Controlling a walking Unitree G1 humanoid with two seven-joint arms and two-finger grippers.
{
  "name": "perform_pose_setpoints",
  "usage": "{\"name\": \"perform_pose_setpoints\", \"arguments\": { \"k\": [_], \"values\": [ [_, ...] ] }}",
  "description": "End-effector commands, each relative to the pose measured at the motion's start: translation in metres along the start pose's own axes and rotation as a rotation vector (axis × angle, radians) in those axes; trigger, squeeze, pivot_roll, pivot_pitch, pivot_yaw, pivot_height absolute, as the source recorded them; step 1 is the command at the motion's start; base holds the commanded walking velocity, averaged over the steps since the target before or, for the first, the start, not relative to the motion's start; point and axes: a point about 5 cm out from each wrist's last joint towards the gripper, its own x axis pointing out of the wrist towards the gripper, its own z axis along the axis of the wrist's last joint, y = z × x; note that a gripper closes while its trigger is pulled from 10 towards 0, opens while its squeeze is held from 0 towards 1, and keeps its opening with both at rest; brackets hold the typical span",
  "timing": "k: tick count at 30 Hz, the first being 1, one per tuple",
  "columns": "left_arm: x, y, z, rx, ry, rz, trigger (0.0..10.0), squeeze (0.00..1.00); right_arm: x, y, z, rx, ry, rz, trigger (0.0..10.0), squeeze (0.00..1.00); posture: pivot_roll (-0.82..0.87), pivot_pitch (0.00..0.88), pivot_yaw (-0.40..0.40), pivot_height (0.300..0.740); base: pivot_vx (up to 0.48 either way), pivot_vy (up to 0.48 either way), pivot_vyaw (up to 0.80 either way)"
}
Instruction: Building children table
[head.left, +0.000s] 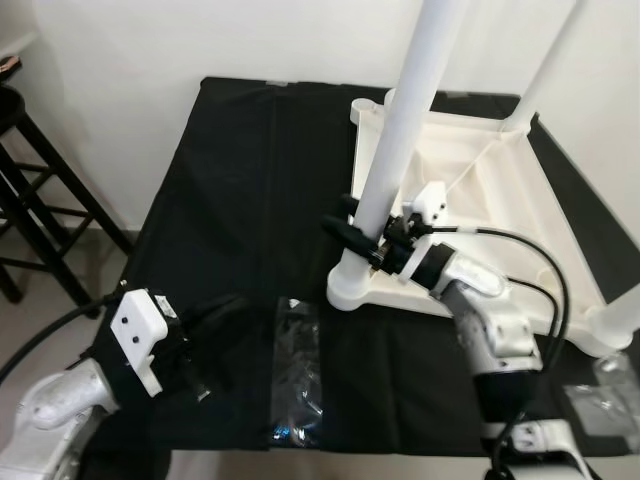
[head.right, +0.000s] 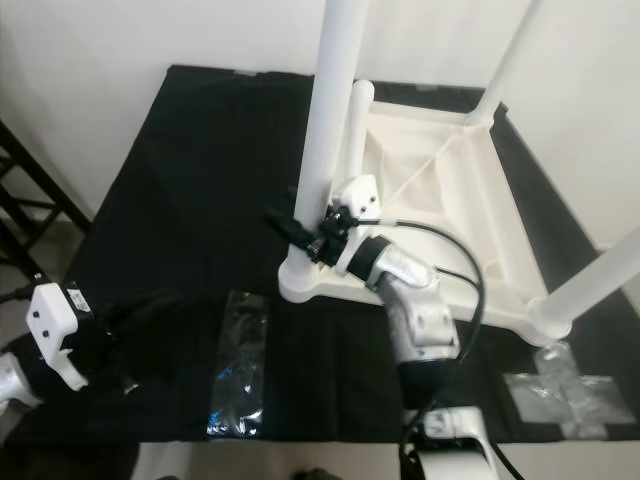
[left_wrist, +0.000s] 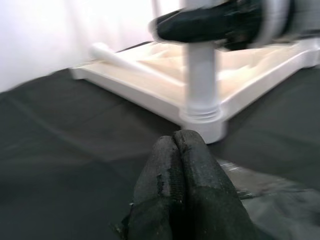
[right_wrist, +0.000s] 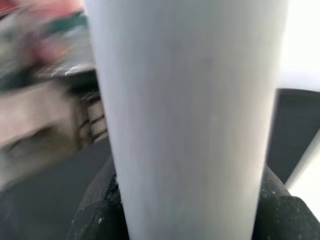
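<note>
A white children's table (head.left: 470, 170) lies upside down on a black cloth. Its near-left leg (head.left: 400, 130) stands upright in the corner socket. My right gripper (head.left: 360, 235) is shut on this leg low down, one black finger on each side; the leg (right_wrist: 190, 110) is close up in the right wrist view. My left gripper (head.left: 220, 310) rests shut on the cloth at the lower left, with nothing between its fingers (left_wrist: 180, 185), a short way from that corner. Two more legs (head.left: 555, 55) stand at the right-hand corners.
A clear plastic bag lies on the cloth between the arms. Another bag (head.left: 605, 405) lies at the front right. A loose white leg (head.right: 358, 110) lies in the table's underside. A black stool (head.left: 30, 190) stands to the left, a white wall behind.
</note>
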Motion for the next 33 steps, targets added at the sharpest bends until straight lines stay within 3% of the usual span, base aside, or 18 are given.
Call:
{"name": "perform_pose_setpoints", "arguments": {
  "k": [1, 5, 6, 7, 8, 10, 11, 12, 13, 15, 17, 21, 22, 23, 26, 31, 32, 33],
  "values": [
    [0.001, -0.004, 0.004, 0.032, -0.008, -0.001, 10.0, 0.00, -0.005, 0.023, -0.038, 0.077, 0.210, -0.010, 0.0, 0.00, 0.04, 0.163, -0.068, 0.740, 0.000, 0.000, 0.00],
    [0.004, -0.009, 0.003, 0.016, -0.021, -0.007, 10.0, 0.00, -0.003, 0.020, -0.037, 0.066, 0.215, -0.021, 0.0, 0.00, 0.04, 0.159, -0.078, 0.740, 0.000, 0.000, 0.00],
    [0.005, -0.009, 0.002, -0.004, -0.026, -0.006, 10.0, 0.00, -0.001, 0.015, -0.036, 0.061, 0.216, -0.016, 3.8, 0.00, 0.04, 0.159, -0.084, 0.740, 0.000, 0.000, 0.00],
    [0.006, -0.009, 0.002, -0.015, -0.029, -0.002, 10.0, 0.00, -0.001, 0.014, -0.034, 0.068, 0.215, -0.023, 3.8, 0.00, 0.04, 0.159, -0.084, 0.740, 0.000, 0.000, 0.00],
    [0.006, -0.008, 0.001, -0.029, -0.034, 0.012, 10.0, 0.00, 0.000, 0.013, -0.031, 0.048, 0.217, -0.011, 10.0, 0.00, 0.04, 0.160, -0.081, 0.740, 0.000, 0.000, 0.00],
    [0.006, -0.007, 0.001, -0.037, -0.036, 0.018, 10.0, 0.00, 0.003, 0.012, -0.026, 0.035, 0.209, 0.021, 10.0, 0.00, 0.04, 0.160, -0.081, 0.740, 0.000, 0.000, 0.00],
    [0.007, -0.006, 0.000, -0.045, -0.036, 0.024, 10.0, 0.00, 0.006, 0.009, -0.019, 0.027, 0.196, 0.086, 10.0, 0.12, 0.04, 0.158, -0.082, 0.740, 0.000, 0.000, 0.00],
    [0.007, -0.006, 0.000, -0.045, -0.036, 0.024, 10.0, 0.00, 0.006, 0.009, -0.019, 0.027, 0.196, 0.086, 10.0, 0.12, 0.04, 0.158, -0.082, 0.740, 0.000, 0.000, 0.00],
    [0.007, -0.006, 0.000, -0.047, -0.035, 0.028, 10.0, 0.00, 0.009, 0.008, -0.011, 0.031, 0.187, 0.151, 10.0, 1.00, 0.04, 0.158, -0.082, 0.740, 0.000, 0.000, 0.00],
    [0.008, -0.006, 0.000, -0.044, -0.031, 0.026, 10.0, 0.00, 0.011, 0.006, -0.003, 0.014, 0.177, 0.217, 10.0, 1.00, 0.04, 0.156, -0.080, 0.740, 0.000, 0.000, 0.00],
    [0.009, -0.006, -0.001, -0.042, -0.026, 0.031, 10.0, 0.00, 0.016, 0.000, 0.014, -0.071, 0.162, 0.345, 10.0, 1.00, 0.05, 0.149, -0.081, 0.740, 0.000, 0.000, 0.00],
    [0.010, -0.005, -0.002, -0.042, -0.024, 0.034, 10.0, 0.00, 0.017, -0.002, 0.020, -0.107, 0.156, 0.375, 10.0, 1.00, 0.05, 0.149, -0.081, 0.740, 0.000, 0.000, 0.00],
    [0.011, -0.006, -0.002, -0.041, -0.021, 0.035, 10.0, 0.00, 0.019, -0.006, 0.026, -0.134, 0.156, 0.466, 10.0, 0.56, 0.06, 0.146, -0.086, 0.740, 0.000, 0.000, 0.00],
    [0.011, -0.006, -0.003, -0.041, -0.018, 0.036, 10.0, 0.00, 0.020, -0.010, 0.030, -0.158, 0.169, 0.568, 10.0, 0.00, 0.07, 0.143, -0.086, 0.740, 0.000, 0.000, 0.00],
    [0.012, -0.006, -0.004, -0.041, -0.014, 0.035, 10.0, 0.00, 0.024, -0.017, 0.036, -0.171, 0.196, 0.689, 10.0, 0.00, 0.08, 0.141, -0.086, 0.740, 0.000, 0.000, 0.00],
    [0.012, -0.006, -0.004, -0.044, -0.011, 0.031, 10.0, 0.00, 0.034, -0.026, 0.043, -0.171, 0.202, 0.715, 10.0, 0.00, 0.08, 0.138, -0.086, 0.740, 0.000, 0.000, 0.00],
    [0.013, -0.007, -0.005, -0.045, -0.010, 0.030, 10.0, 0.00, 0.041, -0.032, 0.047, -0.160, 0.207, 0.710, 9.0, 0.00, 0.08, 0.137, -0.085, 0.740, 0.000, 0.000, 0.00],
    [0.013, -0.007, -0.005, -0.047, -0.009, 0.029, 10.0, 0.00, 0.046, -0.037, 0.050, -0.145, 0.205, 0.706, 1.5, 0.00, 0.08, 0.136, -0.085, 0.740, 0.000, 0.000, 0.00]
  ]
}}
